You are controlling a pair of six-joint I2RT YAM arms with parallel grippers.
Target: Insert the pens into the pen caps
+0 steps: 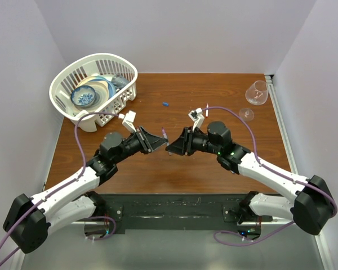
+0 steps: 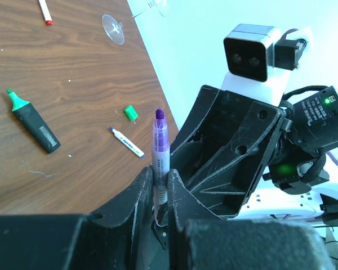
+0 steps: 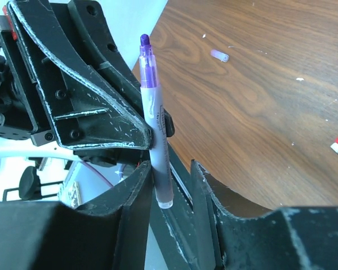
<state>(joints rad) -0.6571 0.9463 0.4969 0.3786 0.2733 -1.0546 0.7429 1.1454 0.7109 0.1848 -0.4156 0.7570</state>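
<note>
While the left hand (image 2: 159, 181) grips a purple pen (image 2: 160, 147) by its barrel above the middle of the worktop (image 1: 214, 90), the right hand (image 3: 170, 175) stands partly open around the pen's blunt end, one finger touching and the other apart. A green cap (image 2: 130, 113) lies on the worktop near a black marker (image 2: 36, 126).

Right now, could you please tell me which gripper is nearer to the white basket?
Left. The left gripper sits right of the white basket, toward the near edge; the right gripper faces it from farther right.
</note>
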